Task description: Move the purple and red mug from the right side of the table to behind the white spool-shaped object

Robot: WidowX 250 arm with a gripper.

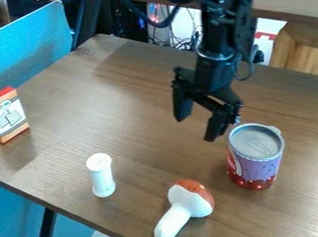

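Black and plainly spread apart, the two fingers of the robot gripper (200, 120) are pointed down at a slant above the brown wooden tabletop (131, 112), with nothing held between them. Just beside the right-hand finger in the view, a round can with a purple and red label and a grey lid (257, 160) is stood upright, apparently kept steady by its flat base.

Nearer the front edge, a toy mushroom with a reddish-brown and white cap and a white stem (183, 207) is laid on its side, probably because little support would be offered by its rounded shape. To its left, a slim white cylinder (101, 176) is stood on end. By the left edge, a small orange, white and brown box (7, 116) is propped on its narrow base, its printed face turned toward the camera.
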